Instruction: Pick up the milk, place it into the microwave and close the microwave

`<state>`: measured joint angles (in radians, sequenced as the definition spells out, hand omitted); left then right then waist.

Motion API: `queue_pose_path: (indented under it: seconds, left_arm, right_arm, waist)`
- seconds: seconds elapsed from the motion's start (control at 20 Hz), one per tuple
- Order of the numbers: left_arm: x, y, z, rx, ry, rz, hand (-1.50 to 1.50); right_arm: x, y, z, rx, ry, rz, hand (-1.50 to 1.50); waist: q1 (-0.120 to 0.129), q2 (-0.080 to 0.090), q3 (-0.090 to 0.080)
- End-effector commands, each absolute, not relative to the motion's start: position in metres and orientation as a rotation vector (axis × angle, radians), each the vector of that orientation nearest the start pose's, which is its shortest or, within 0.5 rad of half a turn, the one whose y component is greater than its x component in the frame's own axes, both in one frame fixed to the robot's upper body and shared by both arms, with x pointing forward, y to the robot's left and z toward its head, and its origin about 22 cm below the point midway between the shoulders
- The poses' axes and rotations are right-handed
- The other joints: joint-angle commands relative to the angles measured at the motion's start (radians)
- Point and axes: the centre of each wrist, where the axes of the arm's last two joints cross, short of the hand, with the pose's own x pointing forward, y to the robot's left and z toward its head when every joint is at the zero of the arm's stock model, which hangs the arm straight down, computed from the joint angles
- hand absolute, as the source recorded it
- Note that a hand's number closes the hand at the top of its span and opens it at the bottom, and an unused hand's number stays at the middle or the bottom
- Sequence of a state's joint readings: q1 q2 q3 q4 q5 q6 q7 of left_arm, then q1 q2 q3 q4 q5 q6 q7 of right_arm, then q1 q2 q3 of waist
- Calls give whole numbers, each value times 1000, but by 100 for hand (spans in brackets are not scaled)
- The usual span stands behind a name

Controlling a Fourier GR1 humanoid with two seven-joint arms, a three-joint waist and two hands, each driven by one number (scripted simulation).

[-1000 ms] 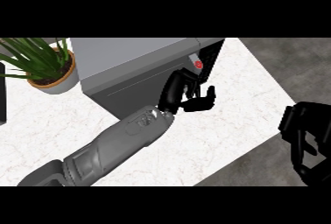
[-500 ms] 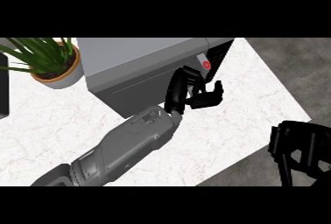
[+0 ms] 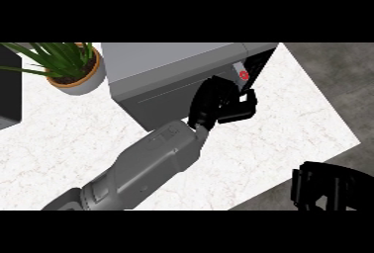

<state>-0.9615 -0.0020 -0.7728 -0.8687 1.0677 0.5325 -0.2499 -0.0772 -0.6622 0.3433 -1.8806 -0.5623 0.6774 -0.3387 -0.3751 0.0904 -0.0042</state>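
Note:
The milk [image 3: 242, 75] can't be made out; the small pale piece with a red spot above my left hand [image 3: 219, 105] is part of the microwave's front. That hand's fingers are curled at the dark part [image 3: 260, 60], at the right end of the grey microwave [image 3: 171, 62]. The left forearm runs up to it from the lower left. Off the counter's front right corner, my right hand [image 3: 327, 190] hangs low with relaxed fingers and holds nothing.
A potted green plant [image 3: 71, 69] stands left of the microwave on the white marble counter [image 3: 66, 143]. A dark object [image 3: 9, 89] sits at the left edge. The counter's right edge [image 3: 325, 106] borders dark floor.
The microwave and its red-spotted piece have shifted to the right in the view. The right hand has moved down and to the left in the view.

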Motion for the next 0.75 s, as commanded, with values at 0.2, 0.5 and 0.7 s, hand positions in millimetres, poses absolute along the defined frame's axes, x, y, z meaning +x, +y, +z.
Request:
queue_pose_path:
  seconds: [0.2,0.5,0.7]
  left_arm:
    - [362,39,26,-427,-1370,147,150]
    - [361,49,13,-503,-1355,131,150]
    - [363,56,7,-528,-1354,116,150]
  right_arm:
    - [204,-242,95,1051,-1770,817,150]
    - [185,-225,97,1059,-1789,804,150]
    - [175,-219,95,1044,-1795,781,150]
  waist:
    - [52,-3,-5]
    - [83,-6,-7]
    - [90,-4,-5]
